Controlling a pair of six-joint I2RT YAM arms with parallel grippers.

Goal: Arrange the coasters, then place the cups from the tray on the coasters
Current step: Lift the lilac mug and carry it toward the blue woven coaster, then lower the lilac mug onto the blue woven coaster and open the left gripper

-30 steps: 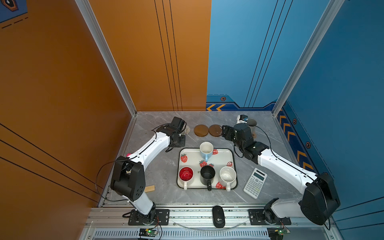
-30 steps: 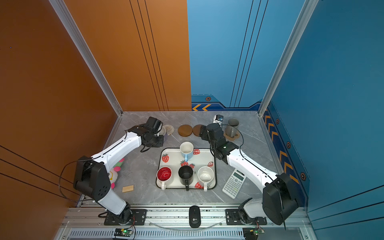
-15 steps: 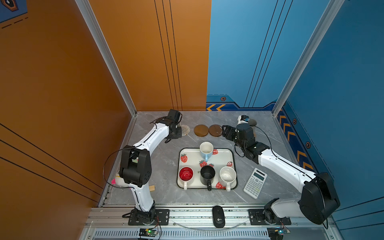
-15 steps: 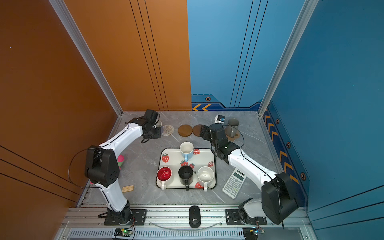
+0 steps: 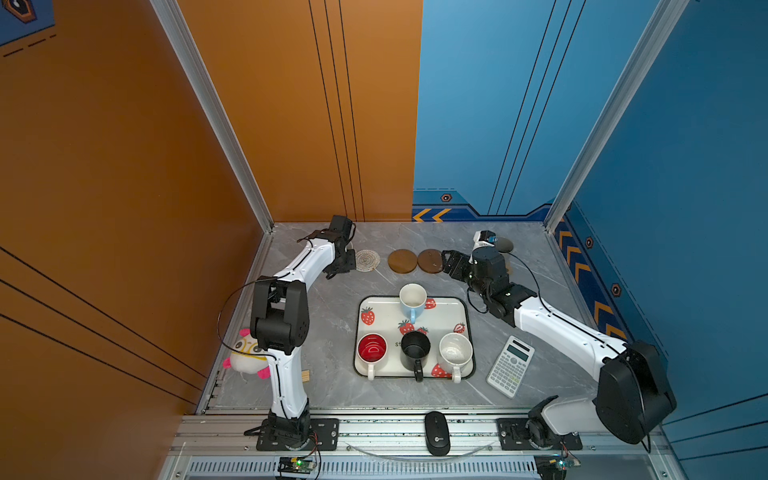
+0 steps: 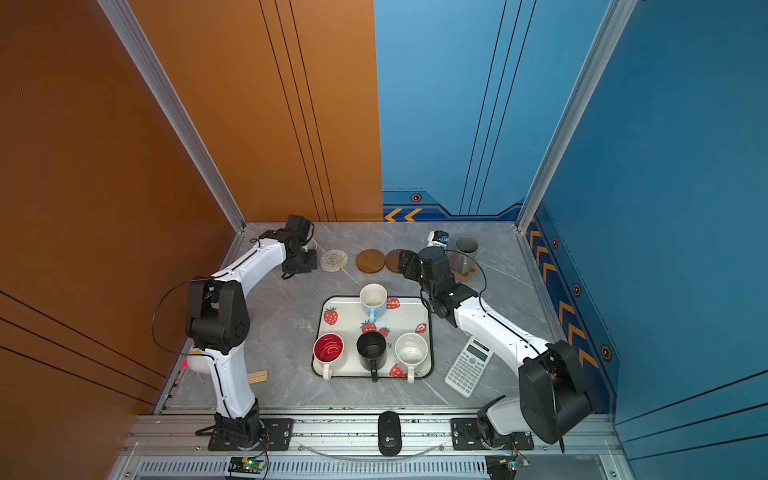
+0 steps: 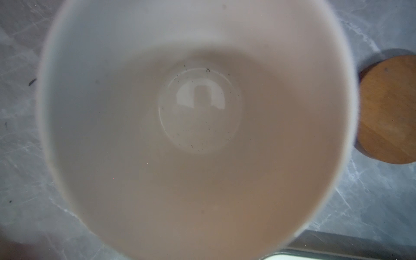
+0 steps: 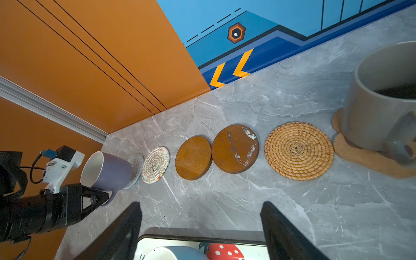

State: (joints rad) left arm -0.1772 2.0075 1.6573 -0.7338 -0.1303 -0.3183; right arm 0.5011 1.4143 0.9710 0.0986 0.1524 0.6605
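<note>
Pinching lavender mug (image 8: 110, 173) by handle, left pincer (image 8: 104, 197) — mug upright, mouth up, over grey-blue coaster (image 8: 137, 165); right pincer (image 8: 200, 204) spread.

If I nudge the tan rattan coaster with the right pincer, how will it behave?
The tan woven rattan round coaster lies flat and thin, so it would probably slide, not tip, on the smooth grey marbled tabletop. Its tight coiled weave suggests light and fairly stiff. It could bump the scuffed brown wooden disc coaster close beside it.

lavender mug (image 8: 108, 172) shifted slightly back-left.
</note>
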